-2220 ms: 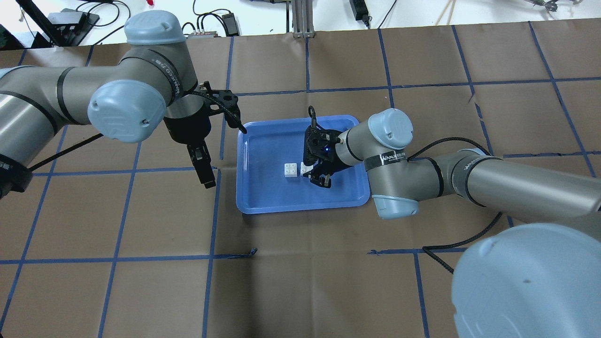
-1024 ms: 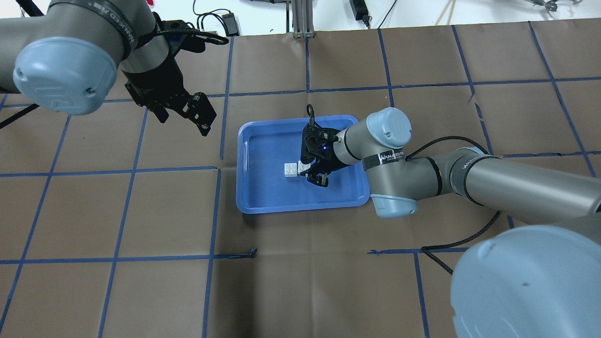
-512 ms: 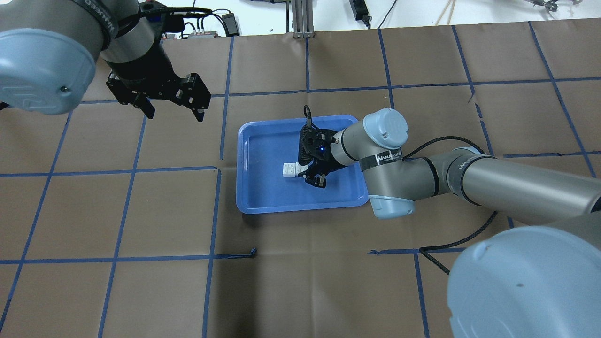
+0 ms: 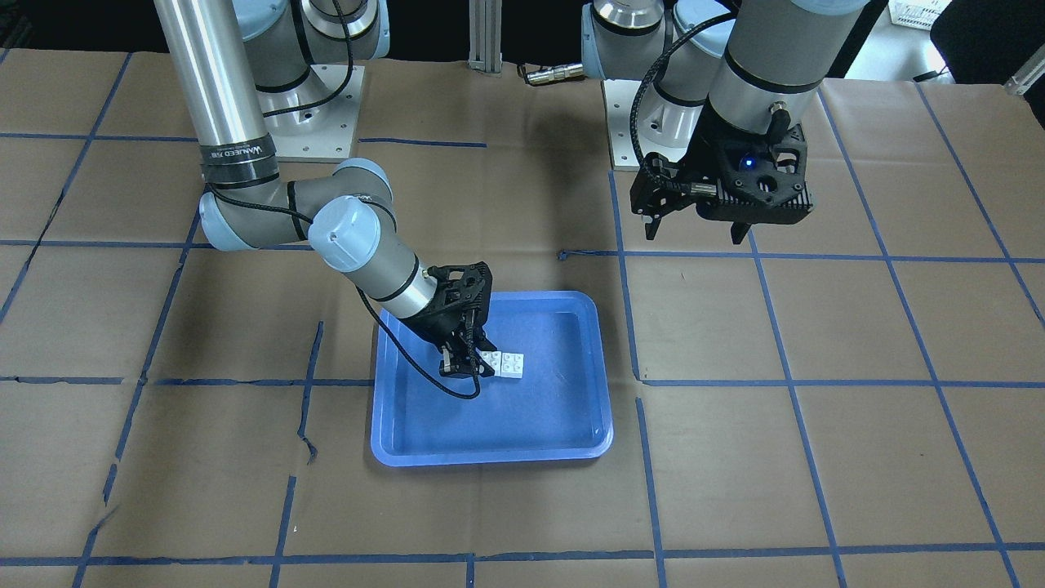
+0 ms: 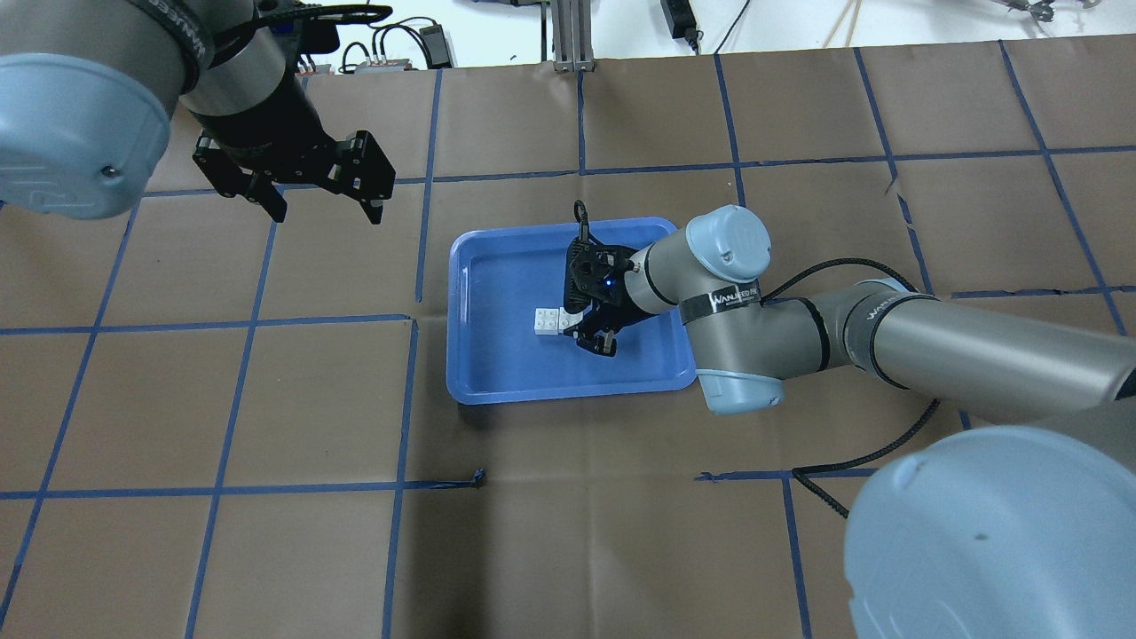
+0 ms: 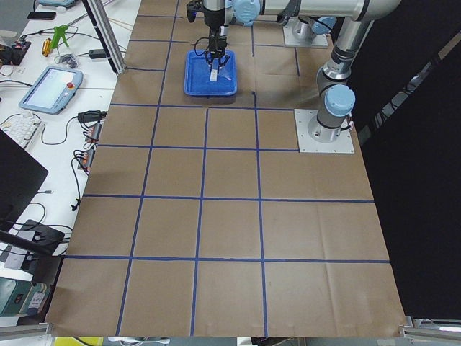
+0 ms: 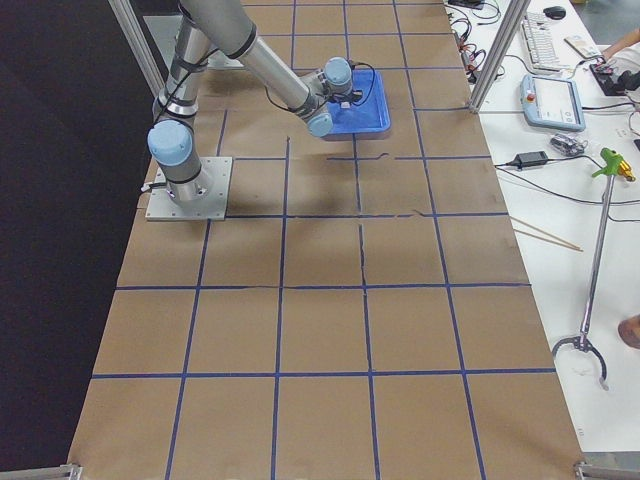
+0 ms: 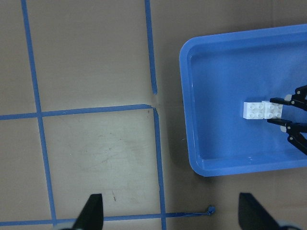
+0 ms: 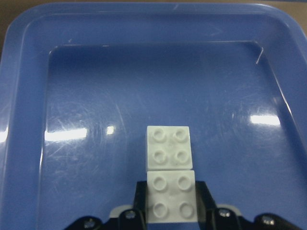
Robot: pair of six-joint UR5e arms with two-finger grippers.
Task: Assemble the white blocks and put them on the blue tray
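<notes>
Two white blocks lie side by side, touching, studs up, on the floor of the blue tray [image 5: 568,390] [image 4: 490,453]. My right gripper [image 5: 590,328] [image 4: 464,359] reaches low into the tray and is shut on the near white block [image 9: 171,199] [image 8: 273,110]. The other white block [image 9: 168,148] [image 5: 548,321] [image 4: 513,365] [image 8: 254,110] lies free just past the fingertips. My left gripper [image 5: 324,209] [image 4: 694,233] [image 8: 172,215] is open and empty, held high above the table, off to the side of the tray [image 8: 201,143].
The table is covered in brown paper with a blue tape grid. A torn tape end [image 5: 479,477] lies near the tray's front. The arms' base plates [image 4: 326,106] stand at the robot's side. The tray [image 6: 210,72] [image 7: 365,110] shows small in both side views.
My left gripper has risen and swung away from the tray's edge, turning. My right gripper has slid its white block up against the other one.
</notes>
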